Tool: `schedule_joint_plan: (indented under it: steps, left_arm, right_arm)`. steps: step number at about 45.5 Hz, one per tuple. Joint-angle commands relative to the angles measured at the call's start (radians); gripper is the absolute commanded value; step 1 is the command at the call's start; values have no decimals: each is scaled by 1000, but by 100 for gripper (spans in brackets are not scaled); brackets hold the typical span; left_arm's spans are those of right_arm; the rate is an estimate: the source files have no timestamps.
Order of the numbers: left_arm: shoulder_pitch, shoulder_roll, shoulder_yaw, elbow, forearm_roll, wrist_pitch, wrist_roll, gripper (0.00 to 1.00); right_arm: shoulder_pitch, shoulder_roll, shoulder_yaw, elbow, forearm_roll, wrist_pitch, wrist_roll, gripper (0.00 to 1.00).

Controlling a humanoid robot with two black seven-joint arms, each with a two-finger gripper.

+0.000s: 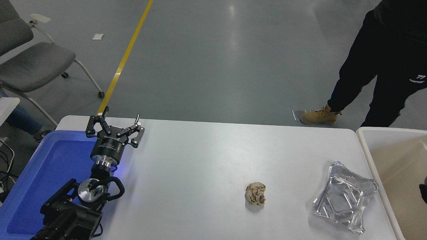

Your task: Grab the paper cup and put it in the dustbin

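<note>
No paper cup shows anywhere in the head view; it is hidden or out of view. The beige dustbin point(364, 141) stands off the table's right end, cut by the picture's edge. A small black part of my right arm point(423, 194) shows at the right edge over the bin's inside; I cannot tell how its gripper stands. My left gripper point(120, 115) is open and empty, parked at the lower left by the table's far left edge.
A crumpled brown paper ball point(256, 194) and a crinkled silver foil tray point(343, 197) lie on the white table point(200, 160). A blue tray point(50, 160) sits at the left. A person point(383, 60) stands beyond the far right corner. A grey chair point(30, 63) stands far left.
</note>
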State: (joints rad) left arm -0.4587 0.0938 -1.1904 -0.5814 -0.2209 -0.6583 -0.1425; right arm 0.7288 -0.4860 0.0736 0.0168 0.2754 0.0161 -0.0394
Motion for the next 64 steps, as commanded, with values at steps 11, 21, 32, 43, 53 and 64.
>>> schedule_joint_plan:
  steps: [11,21,32,43,53,64]
  left_arm:
    - [0,0,0,0,0,0,0,99]
    - [0,0,0,0,2,-1,1,99]
    - [0,0,0,0,2,-1,1,99]
    - [0,0,0,0,2,0,1,99]
    - [0,0,0,0,0,0,1,99]
    - [0,0,0,0,0,0,1,99]
  right_arm:
    - [428,-359,-161,503,-254,21,-2,100]
    - [648,-447,-245,741,-458,1,-16,100]
    - [1047,-433,-727,962,-461,-5,-16,100]
    - [1288,-344,-1029,1202,-460,27,-13,100]
    - [1466,-137,-1253,1310,-460,223,1,100]
    - [1518,58,-1262,1445,-463,334,1,100]
